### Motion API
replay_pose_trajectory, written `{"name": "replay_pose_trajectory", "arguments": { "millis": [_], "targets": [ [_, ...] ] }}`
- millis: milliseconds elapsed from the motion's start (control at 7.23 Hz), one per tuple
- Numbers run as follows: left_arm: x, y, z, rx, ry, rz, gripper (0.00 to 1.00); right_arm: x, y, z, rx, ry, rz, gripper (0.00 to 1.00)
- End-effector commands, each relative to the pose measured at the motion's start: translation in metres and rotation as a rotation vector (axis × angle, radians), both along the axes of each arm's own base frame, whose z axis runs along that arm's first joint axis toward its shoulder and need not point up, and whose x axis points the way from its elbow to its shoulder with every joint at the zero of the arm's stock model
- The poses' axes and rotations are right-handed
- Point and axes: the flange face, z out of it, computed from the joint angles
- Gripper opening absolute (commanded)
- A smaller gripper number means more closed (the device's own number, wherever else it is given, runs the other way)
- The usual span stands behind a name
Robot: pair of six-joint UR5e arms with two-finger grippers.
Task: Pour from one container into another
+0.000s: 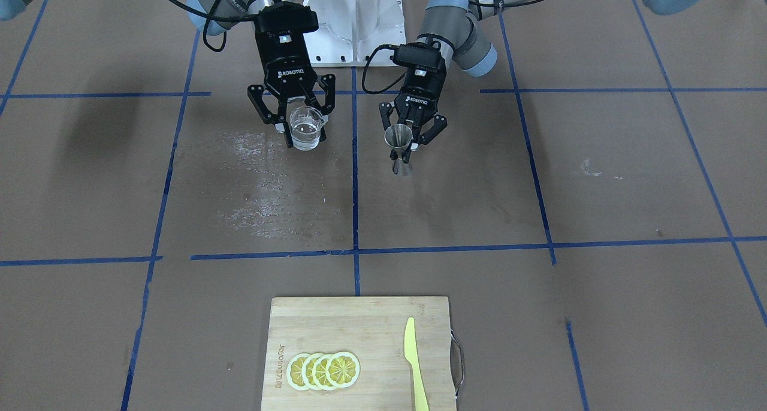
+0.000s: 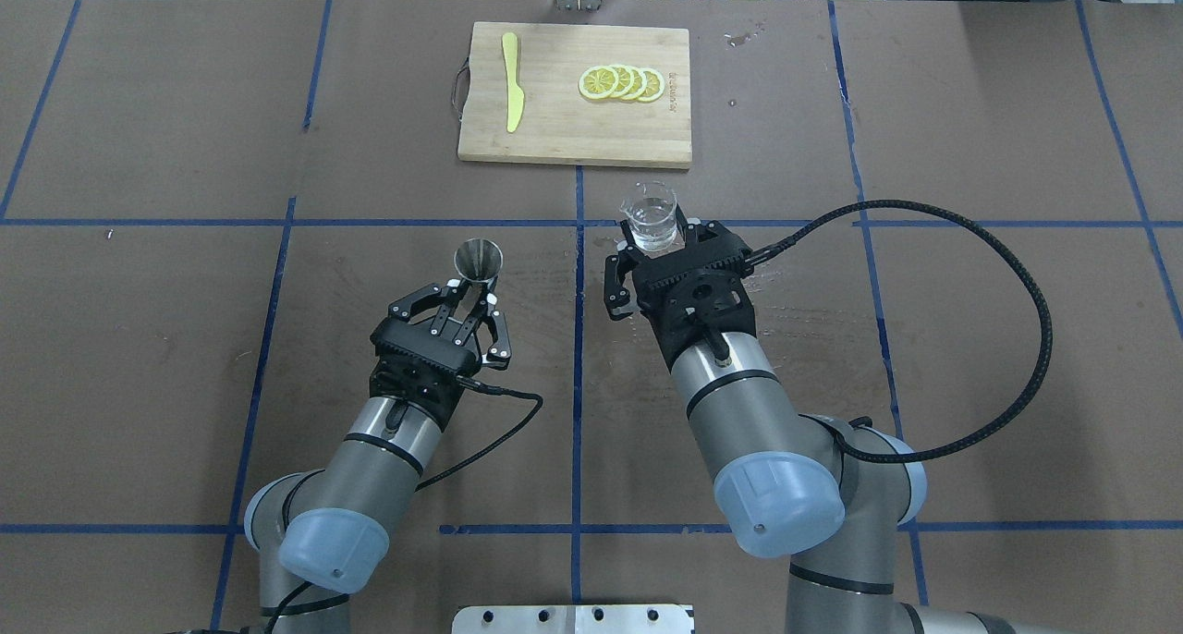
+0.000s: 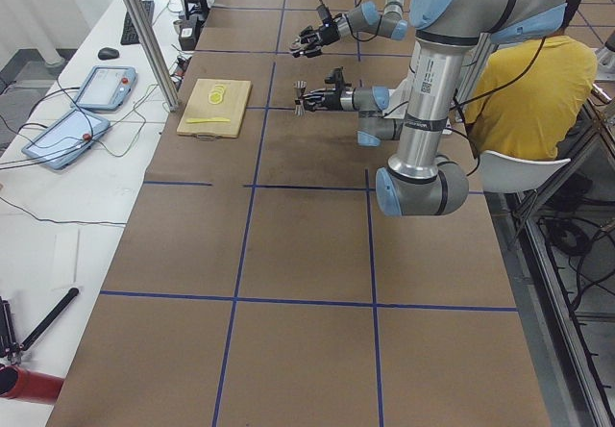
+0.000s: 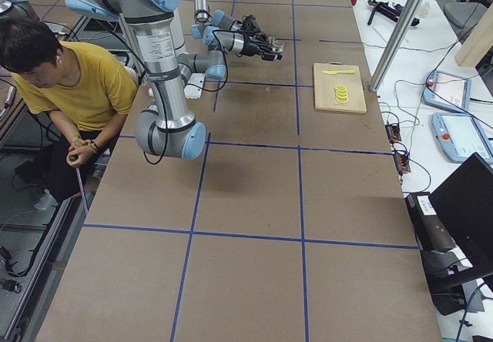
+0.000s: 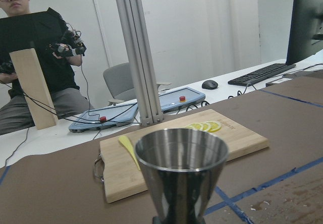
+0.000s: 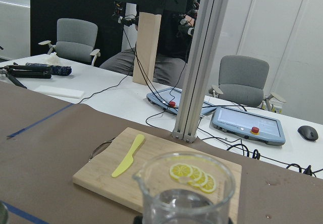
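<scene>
Glass cup [image 2: 649,216], with a little clear liquid in it, was gripped upright by the right gripper [image 1: 302,128]; its base was cut off in the wrist view. At its 9 o'clock overhead, the jigger [image 2: 478,258] was clamped at the waist by the left gripper [image 1: 402,152], the lower cone being hidden. Farther off, at 12 o'clock, a cutting board [image 2: 573,140] was seen.
</scene>
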Motion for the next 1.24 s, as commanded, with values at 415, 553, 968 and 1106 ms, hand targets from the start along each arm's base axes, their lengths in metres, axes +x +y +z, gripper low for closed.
{"name": "replay_pose_trajectory", "arguments": {
  "millis": [415,553,968,1106],
  "targets": [
    [0.049,-0.013,-0.028,-0.062,0.113,0.089,0.00,0.021,-0.011,-0.055,-0.007,0.174,-0.041,0.00],
    [0.048,-0.012,-0.032,-0.060,0.121,0.093,0.00,0.019,-0.012,-0.052,0.000,0.250,-0.051,0.00],
    [0.050,-0.012,-0.041,-0.057,0.133,0.093,0.00,0.013,-0.013,-0.058,0.006,0.370,-0.074,0.00],
    [0.050,-0.013,-0.050,-0.053,0.146,0.092,0.00,0.011,-0.013,-0.060,-0.001,0.395,-0.076,0.00]
  ]
}}
